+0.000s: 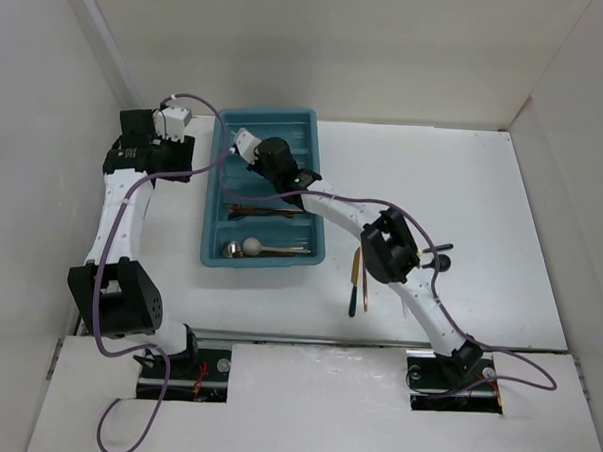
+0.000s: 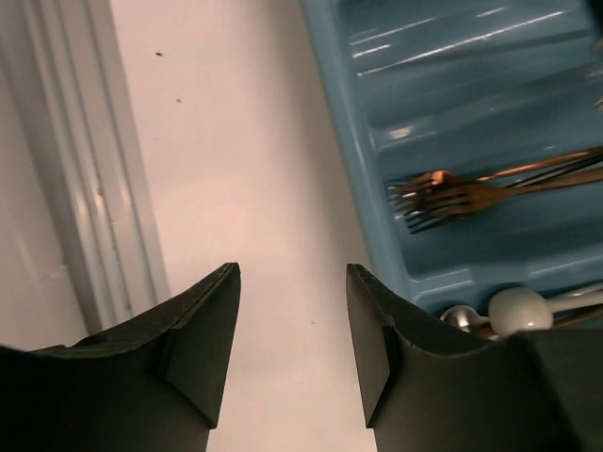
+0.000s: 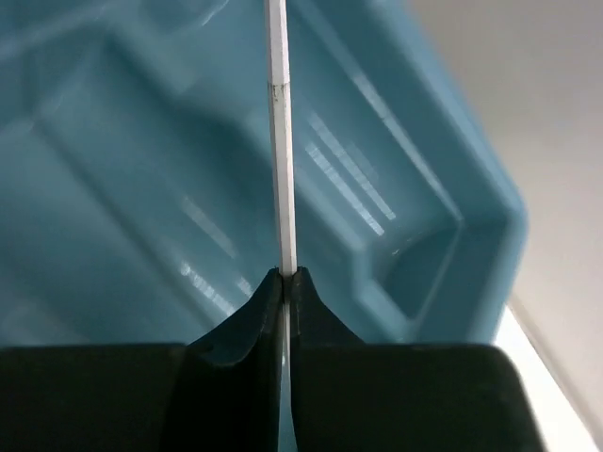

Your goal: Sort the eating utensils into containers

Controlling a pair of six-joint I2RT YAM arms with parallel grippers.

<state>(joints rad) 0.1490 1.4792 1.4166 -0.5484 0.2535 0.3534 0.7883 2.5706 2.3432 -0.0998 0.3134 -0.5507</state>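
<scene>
The teal tray [image 1: 210, 244] lies at the table's back left. My right gripper [image 3: 285, 273] hangs over one of its far compartments [image 3: 141, 188], shut on a thin white stick [image 3: 280, 141] that points away from me. My right gripper [image 1: 269, 157] shows above the tray's far half in the top view. Copper forks [image 1: 267, 213] lie in a middle compartment, and spoons [image 1: 252, 249] in the nearest one. My left gripper [image 2: 290, 282] is open and holds nothing, over bare table just left of the tray [image 2: 339, 113]. Copper forks [image 2: 443, 193] and a white spoon [image 2: 518, 306] show at its right.
Two slim utensils, one gold and one black [image 1: 357, 279], lie on the table right of the tray, beside my right arm's elbow. White walls enclose the table on the left, back and right. A wall's base strip [image 2: 85, 217] runs close to my left gripper.
</scene>
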